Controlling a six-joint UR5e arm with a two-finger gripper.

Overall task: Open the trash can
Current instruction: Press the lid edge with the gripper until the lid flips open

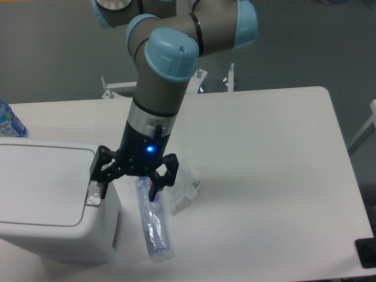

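- Clear plastic bottle (153,223) lying flat on white table (264,176), lengthwise toward front edge.
- Crumpled clear wrapper (185,191) just beside bottle, to its right, w/ dark print.
- Blue-labelled bottle (9,122) at far left, cut off by frame edge.
- Black item (366,254) at bottom-right corner, can't ID.
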